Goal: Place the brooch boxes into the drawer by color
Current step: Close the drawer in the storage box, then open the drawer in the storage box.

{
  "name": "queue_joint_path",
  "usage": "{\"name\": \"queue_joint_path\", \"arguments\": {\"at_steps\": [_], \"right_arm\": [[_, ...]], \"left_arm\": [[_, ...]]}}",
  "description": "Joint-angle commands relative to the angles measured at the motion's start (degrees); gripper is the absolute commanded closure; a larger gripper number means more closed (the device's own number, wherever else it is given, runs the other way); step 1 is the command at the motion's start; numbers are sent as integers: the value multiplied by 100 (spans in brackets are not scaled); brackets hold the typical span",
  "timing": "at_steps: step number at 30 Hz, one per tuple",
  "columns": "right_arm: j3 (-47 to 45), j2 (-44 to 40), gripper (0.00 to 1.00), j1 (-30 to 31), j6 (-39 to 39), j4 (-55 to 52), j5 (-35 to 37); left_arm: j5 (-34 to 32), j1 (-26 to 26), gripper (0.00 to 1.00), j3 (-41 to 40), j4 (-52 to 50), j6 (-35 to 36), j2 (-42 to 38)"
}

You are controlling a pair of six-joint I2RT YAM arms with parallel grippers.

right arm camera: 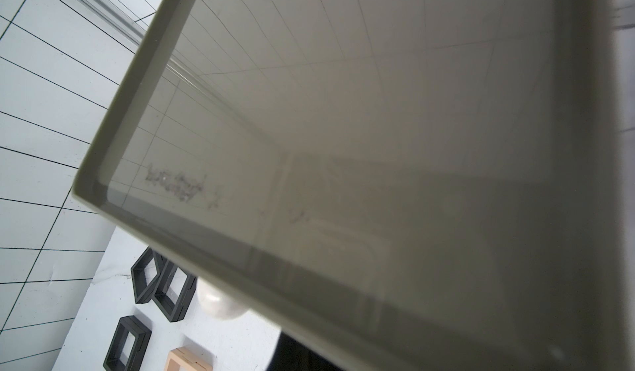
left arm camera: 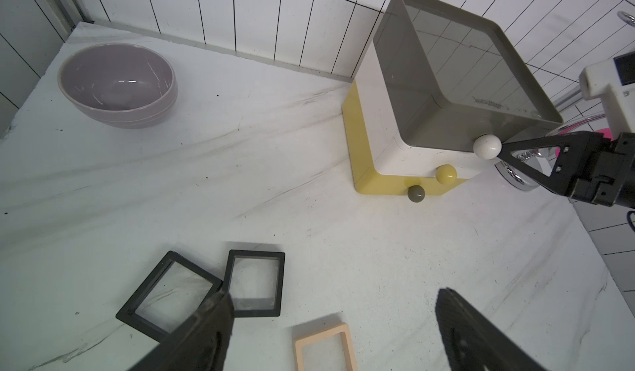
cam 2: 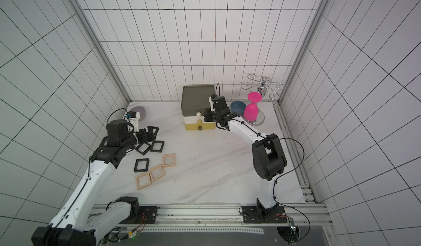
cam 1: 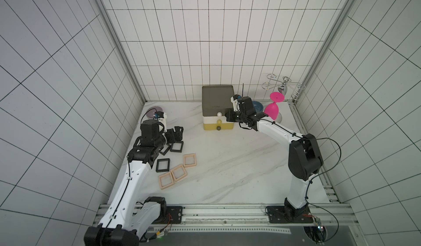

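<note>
Right claw (left arm camera: 504, 147) touches the white knob (left arm camera: 487, 147) on the drawer (left arm camera: 429, 87), placed to pull the olive tier; I cannot tell whether it pinches. My left claw (left arm camera: 333, 292) hangs spread above the black brooch boxes (left arm camera: 255, 283) on the counter (left arm camera: 343, 242), ready to pick.

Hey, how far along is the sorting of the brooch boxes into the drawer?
Done: nothing visible. Three black brooch boxes and three peach brooch boxes lie on the table, and no tier of the drawer stands open. In hand: the right gripper has its tip at the white knob, and the left gripper hangs open over the black ones. Left: all six.
</note>
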Motion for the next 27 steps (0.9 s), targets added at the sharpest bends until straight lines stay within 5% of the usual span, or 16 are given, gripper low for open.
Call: {"name": "queue_joint_path", "arguments": {"at_steps": [1,6,10,16,27], "right_arm": [[-521,-593,80,-113,258,896,-263],[-2014,-1480,52,-140,1137,2239,-727],[-3083,-1784,40,-176,2227,3778,-1009],[-3669,-1293,34,-180,3484,5475,-1074],[-3616,60,40,-163,4763,7045,-684]], "left_arm": [[-84,-18,4,-44,-15,108,-58],[-75,-20,4,-48,-7,91,-71],[-50,-28,4,-37,-7,82,-44],[-47,-28,4,-42,-9,73,-44],[-135,-28,4,-57,-20,71,-70]]}}
